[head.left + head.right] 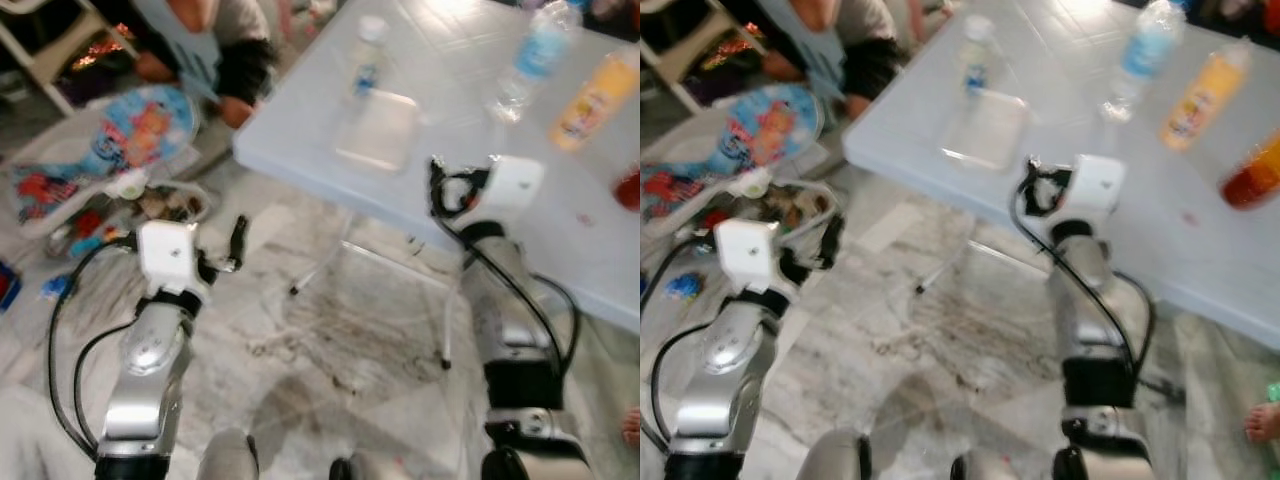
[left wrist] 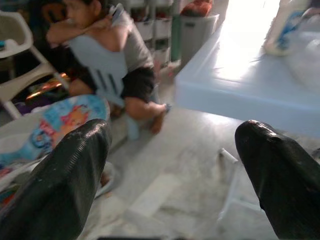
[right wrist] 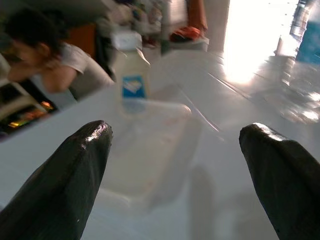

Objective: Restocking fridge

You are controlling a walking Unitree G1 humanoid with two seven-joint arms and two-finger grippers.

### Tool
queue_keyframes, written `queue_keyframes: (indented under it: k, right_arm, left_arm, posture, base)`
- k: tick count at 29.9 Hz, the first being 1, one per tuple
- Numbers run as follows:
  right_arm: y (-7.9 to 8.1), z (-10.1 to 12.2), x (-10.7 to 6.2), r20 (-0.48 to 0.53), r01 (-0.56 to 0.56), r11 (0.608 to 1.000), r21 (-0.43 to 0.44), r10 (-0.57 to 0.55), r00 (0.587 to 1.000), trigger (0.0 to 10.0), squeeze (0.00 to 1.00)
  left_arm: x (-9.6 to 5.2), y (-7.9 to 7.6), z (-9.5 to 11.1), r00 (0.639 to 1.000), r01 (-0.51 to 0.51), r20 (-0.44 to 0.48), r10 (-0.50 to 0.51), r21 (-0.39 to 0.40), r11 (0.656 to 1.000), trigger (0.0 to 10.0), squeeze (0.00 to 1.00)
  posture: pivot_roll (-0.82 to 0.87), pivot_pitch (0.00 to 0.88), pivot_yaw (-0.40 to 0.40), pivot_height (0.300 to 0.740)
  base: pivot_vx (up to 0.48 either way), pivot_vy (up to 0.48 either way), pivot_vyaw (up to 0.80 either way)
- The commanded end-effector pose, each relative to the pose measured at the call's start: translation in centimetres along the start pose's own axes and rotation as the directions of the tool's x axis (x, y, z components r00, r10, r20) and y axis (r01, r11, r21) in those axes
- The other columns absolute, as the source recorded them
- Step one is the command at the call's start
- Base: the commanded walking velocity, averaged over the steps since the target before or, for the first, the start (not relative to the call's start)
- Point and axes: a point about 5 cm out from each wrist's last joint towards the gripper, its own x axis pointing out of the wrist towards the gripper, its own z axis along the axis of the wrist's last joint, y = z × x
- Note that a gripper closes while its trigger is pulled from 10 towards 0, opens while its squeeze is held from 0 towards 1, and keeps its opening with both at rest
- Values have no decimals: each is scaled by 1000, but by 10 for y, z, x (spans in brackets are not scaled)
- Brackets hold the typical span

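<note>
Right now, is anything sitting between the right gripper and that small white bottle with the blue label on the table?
Yes. The clear plastic container lies on the white table directly between the open right gripper and the small white bottle, which stands just beyond the container's far edge. Nothing else visible is in that path.

"What's underfoot for you?"
"Grey marbled floor [image 1: 330, 330], with a pale folding table [image 1: 470, 150] at your far right."
"And left?"
"You've a white chair [image 2: 20, 65] and a colourful baby bouncer [image 1: 120, 140]; bright glare falls across the tabletop."
</note>
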Motion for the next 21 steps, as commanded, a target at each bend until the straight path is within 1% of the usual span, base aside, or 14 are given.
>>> queue_keyframes:
  k: [1,13,19,21]
  right_arm:
    - [-19,2,-3,7,55,998,-16,-55,998,10000,0]
    - [-19,3,-2,12,61,998,-11,-61,998,10000,0]
    - [-23,0,-1,-9,67,998,20,-67,998,10000,0]
    - [-25,0,1,-13,80,996,33,-80,997,10000,0]
  left_arm:
    - [3,-13,7,999,40,34,-39,-17,999,10000,0]
    - [3,-12,6,999,39,32,-39,-16,999,10000,0]
    - [3,-13,7,998,50,32,-49,-21,999,10000,0]
    - [2,-12,7,998,48,32,-48,-11,999,10000,0]
  posture:
    - [62,133,-78,740]
    - [64,132,-78,740]
    - [68,134,-75,740]
    - [71,137,-74,740]
  base:
    - [424,0,0]
    - [396,0,0]
    - [344,0,0]
    - [364,0,0]
